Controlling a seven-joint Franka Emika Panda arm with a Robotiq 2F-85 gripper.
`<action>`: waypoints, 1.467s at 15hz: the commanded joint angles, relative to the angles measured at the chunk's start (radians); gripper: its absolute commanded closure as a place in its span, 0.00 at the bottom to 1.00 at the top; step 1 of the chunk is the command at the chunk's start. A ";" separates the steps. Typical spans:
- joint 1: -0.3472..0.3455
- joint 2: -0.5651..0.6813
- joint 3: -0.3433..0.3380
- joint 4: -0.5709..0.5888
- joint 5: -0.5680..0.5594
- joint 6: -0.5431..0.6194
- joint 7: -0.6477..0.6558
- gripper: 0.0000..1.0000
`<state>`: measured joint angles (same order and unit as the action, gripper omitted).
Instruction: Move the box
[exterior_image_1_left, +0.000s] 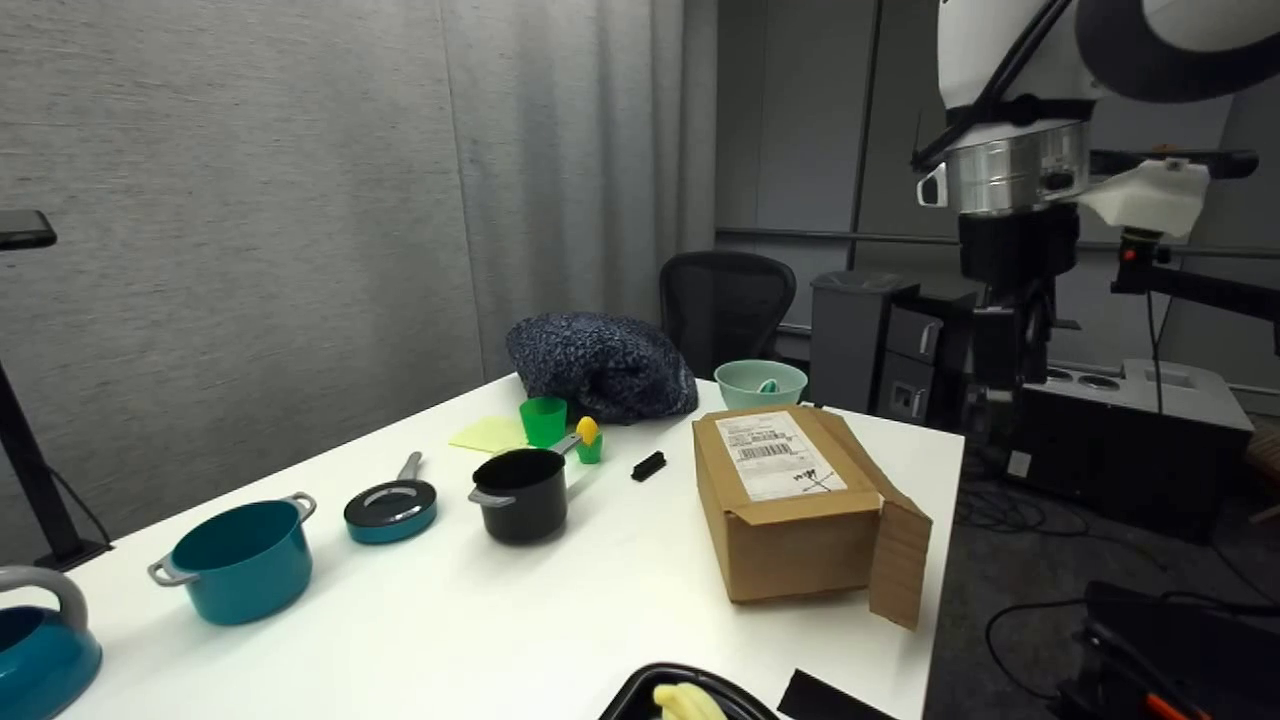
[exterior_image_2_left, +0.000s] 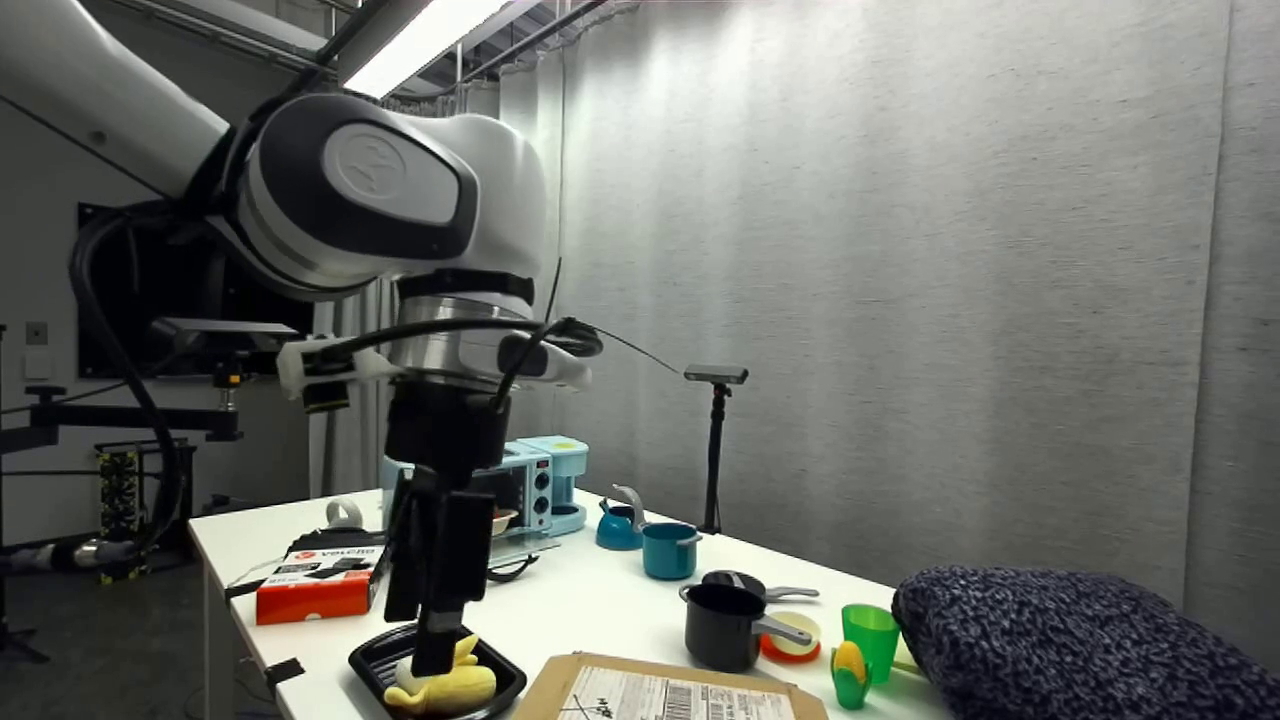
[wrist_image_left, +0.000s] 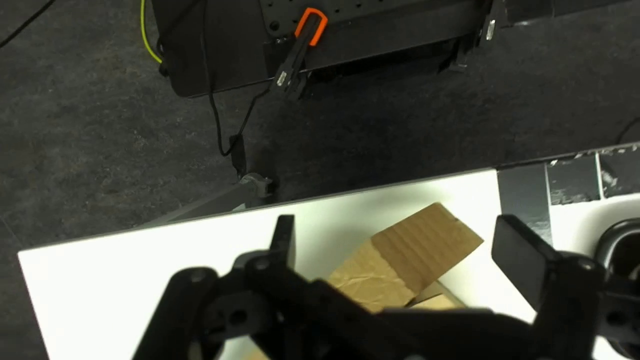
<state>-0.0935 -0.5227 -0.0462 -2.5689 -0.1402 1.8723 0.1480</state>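
1. pincer (wrist_image_left: 401, 245), on the sole arm (exterior_image_2_left: 370, 180): fingers (wrist_image_left: 519, 265) spread wide, nothing clasped.
2. box (exterior_image_1_left: 795, 530): on the white table (exterior_image_1_left: 400, 640), near its right edge in an exterior view; there it lies below and left of the pincer, apart from it.
3. long axis: seems to run near to far; foreshortening leaves some doubt.
4. loose flap (wrist_image_left: 427, 245): at the box's near right corner; framed between the fingers in the wrist view, likely the part to take after lowering.
5. appearance: brown cardboard, rectangular; white printed label (exterior_image_1_left: 778, 455) on top, with black scrawl.
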 joint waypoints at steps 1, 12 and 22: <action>-0.083 0.071 -0.042 0.020 0.002 0.081 0.088 0.00; -0.152 0.129 -0.039 0.004 -0.007 0.208 0.274 0.00; -0.220 0.328 -0.039 0.010 -0.157 0.396 0.507 0.00</action>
<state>-0.2873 -0.2776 -0.0895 -2.5776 -0.2389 2.2267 0.5755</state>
